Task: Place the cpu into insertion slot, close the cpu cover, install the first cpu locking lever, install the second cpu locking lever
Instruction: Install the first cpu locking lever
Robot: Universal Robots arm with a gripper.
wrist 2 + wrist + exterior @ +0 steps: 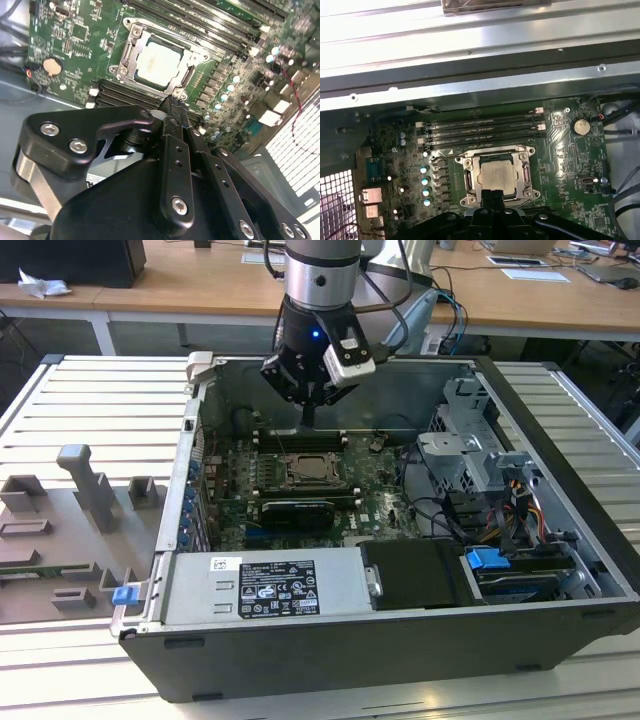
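Slatted metal table (90,400) carries one open case (300,660); wooden desks stand behind.

In the exterior view we note one gripper (308,418) hanging above the board (375,485). Its fingers are drawn together on nothing, near one cpu (305,473).

In the second wrist view the cpu lies seated in one slot (186,76). One cover (150,35) appears to lie down around it. We cannot tell how the levers stand.

In the first wrist view we count four memory slots (480,130) and one coin cell (581,126).

We judge the cpu light, stiff and fragile, to be held by its edges only. We judge the cover thin, springy metal, best pressed at its free edge.
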